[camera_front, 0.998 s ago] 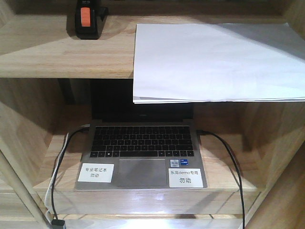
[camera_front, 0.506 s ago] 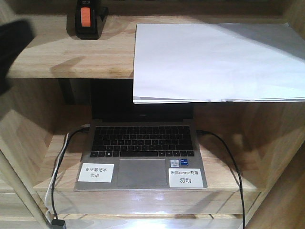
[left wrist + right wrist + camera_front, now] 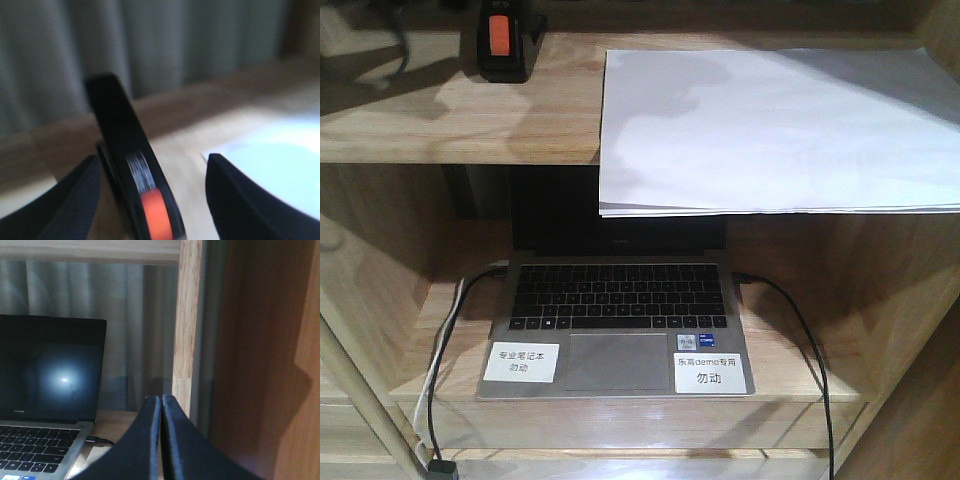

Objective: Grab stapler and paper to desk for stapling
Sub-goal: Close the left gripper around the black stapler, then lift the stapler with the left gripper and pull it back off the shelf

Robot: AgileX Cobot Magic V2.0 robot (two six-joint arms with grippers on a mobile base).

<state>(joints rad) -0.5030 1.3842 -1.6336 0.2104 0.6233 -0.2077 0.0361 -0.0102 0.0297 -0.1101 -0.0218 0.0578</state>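
Though blurred in left wrist view, enough to read left gripper (image 3: 152,160) as released and spread wide, black fingers (image 3: 70,205) flanking small black desktop stapler with orange-red patch (image 3: 122,145). See no contact on either side through blur. From front view, logged that stapler at back left of upper light-wood shelf board (image 3: 470,120), well apart from thin stack of plain white sheets (image 3: 770,130). Found sheets lying flat on right part of same board, near edge overhanging board's front edge, right side cut off by frame. Noted below, centred on lower shelf (image 3: 450,330), open grey laptop with black keyboard (image 3: 615,300), with two white printed labels (image 3: 520,362) at front left and front right corners of its palm rest. Noted black cable (image 3: 820,380) plugged at laptop's right side and dropping past lower shelf's front edge; pale and dark cables likewise at left side. From right wrist view, read right gripper (image 3: 160,401) as clenched tight on nothing, fingers pressed flat together, pointed toward back of lower shelf beside light-wood upright post (image 3: 187,320), laptop's dark screen off to its left.
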